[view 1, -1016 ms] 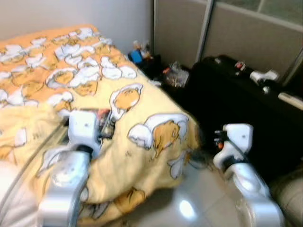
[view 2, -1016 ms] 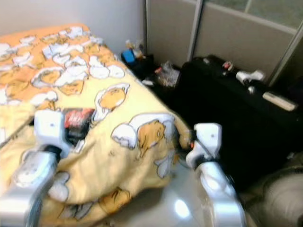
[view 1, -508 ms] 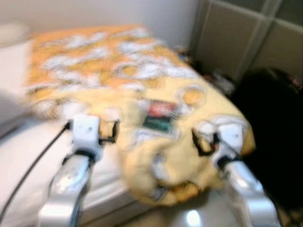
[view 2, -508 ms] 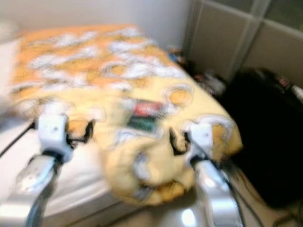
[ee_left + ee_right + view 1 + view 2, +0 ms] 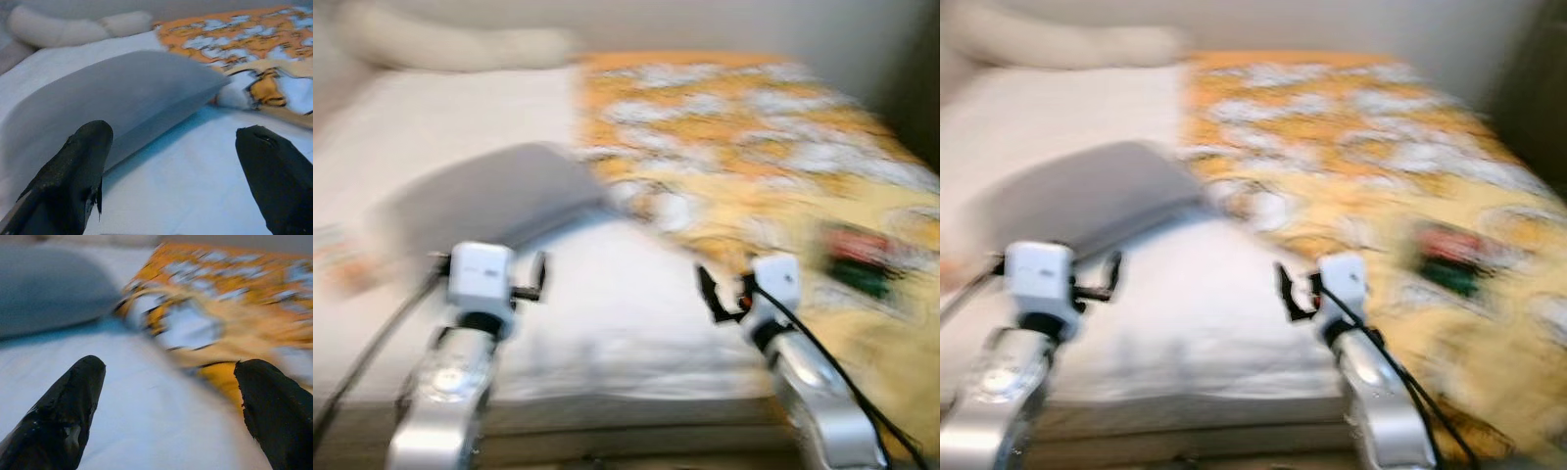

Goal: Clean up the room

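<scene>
Over bed (image 5: 607,323): view swung left, gray pillow (image 5: 489,196) now visible.

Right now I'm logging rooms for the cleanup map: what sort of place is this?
Most likely a bedroom. A bed with a white sheet lies in front, a yellow patterned blanket covers its right side, and a grey pillow lies mid-bed and a long cream bolster near its head.

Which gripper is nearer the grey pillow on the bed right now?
Left. The left gripper points at the grey pillow just ahead; the right gripper sits beside the yellow blanket, pillow off to its side.
</scene>
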